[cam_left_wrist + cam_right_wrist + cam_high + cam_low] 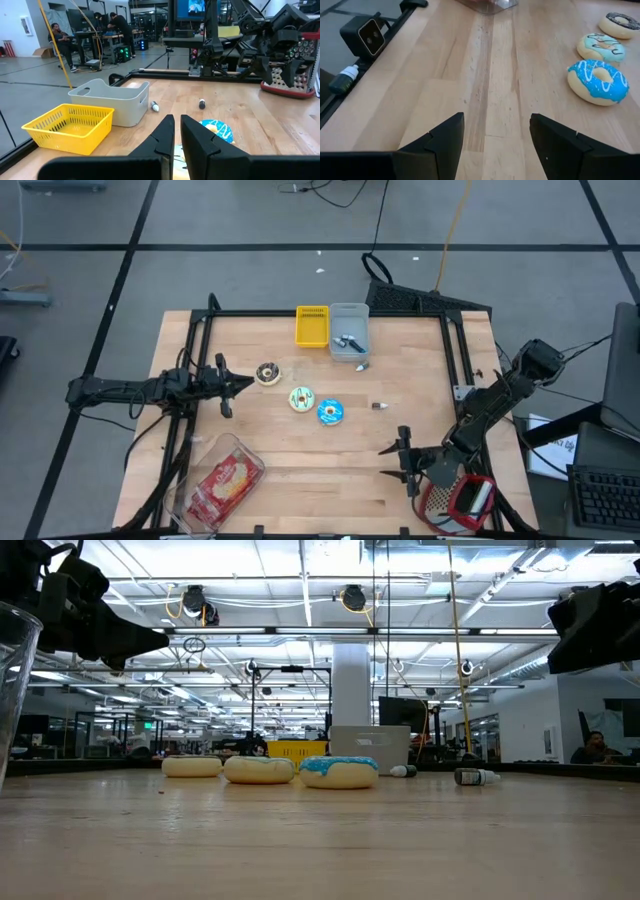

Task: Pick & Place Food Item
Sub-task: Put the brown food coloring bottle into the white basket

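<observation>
— Right end effector (397, 461): hovered over bare desk (300, 470) near its front edge, fingers apart, nothing between them. Left end effector (228, 385): pinched together, empty, just beside the chocolate donut (267, 373)

— Blue donut (331, 412): lay flat mid-desk, next to the green donut (301, 398), nearest the right arm. Judged light, soft, easily dented; icing likely tacky. Best taken across the outer ring with a gentle squeeze, or one finger through the hole
</observation>
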Controlling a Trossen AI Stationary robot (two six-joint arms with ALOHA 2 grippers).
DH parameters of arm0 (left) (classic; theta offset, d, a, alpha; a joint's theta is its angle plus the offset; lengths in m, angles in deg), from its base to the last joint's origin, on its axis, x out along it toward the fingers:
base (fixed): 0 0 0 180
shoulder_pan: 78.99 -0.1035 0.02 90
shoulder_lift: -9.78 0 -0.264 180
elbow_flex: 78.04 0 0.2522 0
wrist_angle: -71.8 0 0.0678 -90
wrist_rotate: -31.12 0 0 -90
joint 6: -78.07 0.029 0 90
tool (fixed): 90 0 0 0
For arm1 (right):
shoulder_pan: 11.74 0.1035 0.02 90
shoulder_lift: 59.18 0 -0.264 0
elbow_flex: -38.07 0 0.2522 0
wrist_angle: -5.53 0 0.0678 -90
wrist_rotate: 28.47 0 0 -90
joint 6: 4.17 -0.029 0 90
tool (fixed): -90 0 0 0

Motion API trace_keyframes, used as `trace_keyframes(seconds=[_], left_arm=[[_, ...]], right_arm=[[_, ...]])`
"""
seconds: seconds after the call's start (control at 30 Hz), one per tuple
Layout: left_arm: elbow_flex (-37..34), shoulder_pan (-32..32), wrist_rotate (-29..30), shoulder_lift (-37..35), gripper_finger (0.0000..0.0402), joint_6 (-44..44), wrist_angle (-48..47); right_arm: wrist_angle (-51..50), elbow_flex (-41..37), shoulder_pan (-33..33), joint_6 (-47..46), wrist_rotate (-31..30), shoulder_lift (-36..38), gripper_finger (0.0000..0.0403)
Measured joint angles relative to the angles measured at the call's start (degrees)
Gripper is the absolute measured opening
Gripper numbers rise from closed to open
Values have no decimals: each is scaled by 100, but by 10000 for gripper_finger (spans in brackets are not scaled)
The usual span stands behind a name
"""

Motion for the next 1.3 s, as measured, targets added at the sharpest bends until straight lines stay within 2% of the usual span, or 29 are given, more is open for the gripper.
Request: trace_keyframes(seconds=[0.57,0.8,1.3], left_arm=[[0,1,1,0,31,-2,0],[0,0,0,0,31,-1,0],[0,-1,-1,0,31,0,0]], right_arm=[[-2,0,-15,-11,-20,0,212],[386,0,-17,-39,-22,0,211],[508,2,-15,-1385,-20,2,209]])
